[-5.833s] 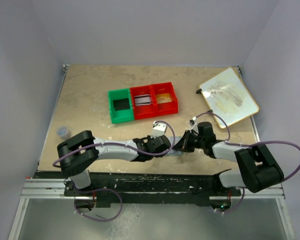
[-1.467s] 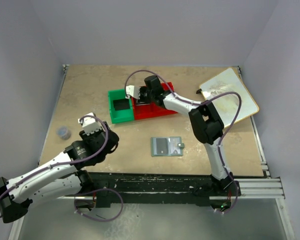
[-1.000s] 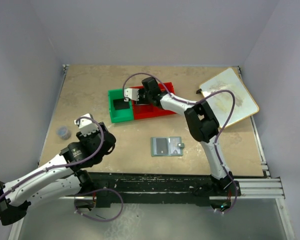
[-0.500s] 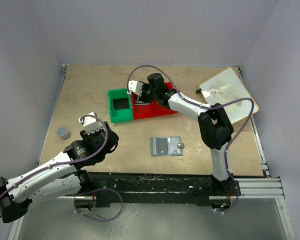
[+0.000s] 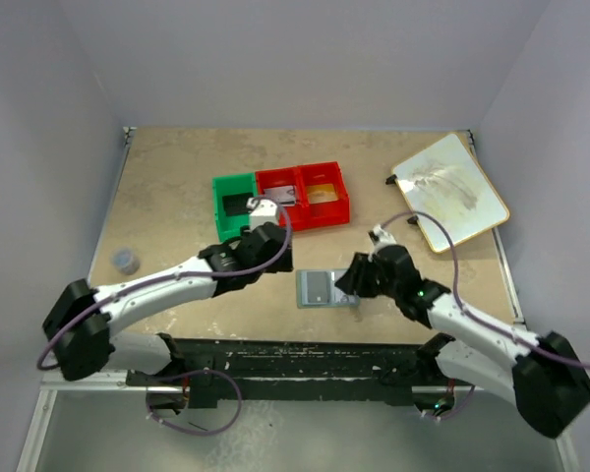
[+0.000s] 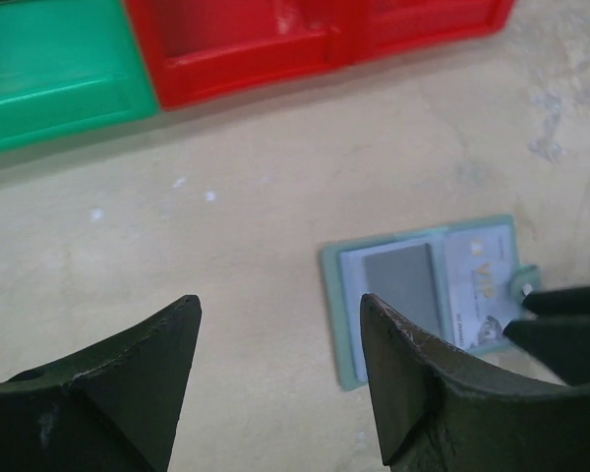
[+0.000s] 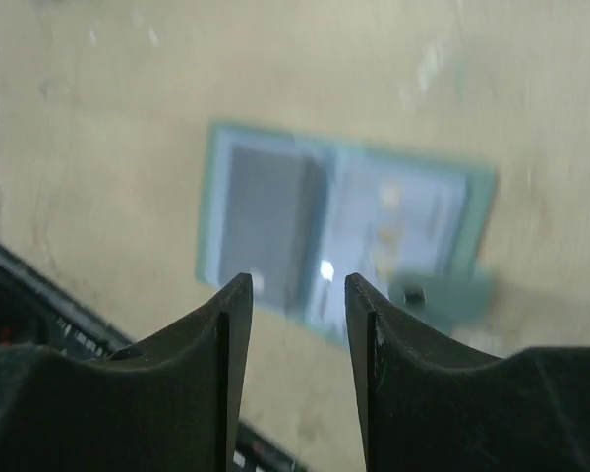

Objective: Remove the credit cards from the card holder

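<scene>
Card holder (image 7: 344, 241) — blurred in the right wrist view, print unreadable; from above, right half hidden under right gripper (image 5: 348, 287). Red bins (image 6: 315, 34), green bin (image 6: 49, 69): cut off at left wrist view's top edge. Small dark object (image 5: 125, 260), left side — unidentifiable.

The card holder (image 5: 326, 288) lies open on the table (image 5: 177, 187), near its near edge and about mid-width, with credit cards (image 6: 401, 280) in its two pockets. Behind it stands a row of three bins (image 5: 302, 193) (side by side). A board (image 5: 450, 192) lies at the far right.
</scene>
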You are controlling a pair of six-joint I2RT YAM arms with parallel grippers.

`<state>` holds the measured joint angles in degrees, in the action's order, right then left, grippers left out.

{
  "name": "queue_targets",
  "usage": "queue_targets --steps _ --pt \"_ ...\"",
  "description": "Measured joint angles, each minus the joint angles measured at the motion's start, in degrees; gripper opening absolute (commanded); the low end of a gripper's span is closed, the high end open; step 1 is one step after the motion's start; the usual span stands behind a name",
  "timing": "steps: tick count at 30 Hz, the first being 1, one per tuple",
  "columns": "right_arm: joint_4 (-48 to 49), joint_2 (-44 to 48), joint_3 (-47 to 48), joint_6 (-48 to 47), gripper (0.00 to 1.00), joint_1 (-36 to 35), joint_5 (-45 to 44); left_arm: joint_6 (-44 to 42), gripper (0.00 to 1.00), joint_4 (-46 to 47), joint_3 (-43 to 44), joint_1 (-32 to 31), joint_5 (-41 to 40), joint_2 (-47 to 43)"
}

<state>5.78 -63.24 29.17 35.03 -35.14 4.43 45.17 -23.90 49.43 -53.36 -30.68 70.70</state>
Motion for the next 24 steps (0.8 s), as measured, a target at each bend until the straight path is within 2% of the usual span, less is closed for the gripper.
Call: queue_targets --steps 3,7,14,24 --pt "-3.7 12.1 -11.7 12.9 0.45 -0.1 1.8 -4.5 0.62 5.2 3.7 0.0 7.1 8.8" --pt "-6.9 18.0 -12.7 19.7 0.47 -0.1 4.7 -9.5 0.62 9.1 7.7 -0.1 15.1 17.8" --pt "-7.3 11.7 -12.1 22.7 0.5 -0.1 9.6 -15.3 0.62 10.6 14.6 -0.3 22.8 29.9" --pt "-4.5 2.5 -12.0 23.7 0.53 0.7 10.1 -17.9 0.56 12.9 13.4 -0.4 28.2 34.0"
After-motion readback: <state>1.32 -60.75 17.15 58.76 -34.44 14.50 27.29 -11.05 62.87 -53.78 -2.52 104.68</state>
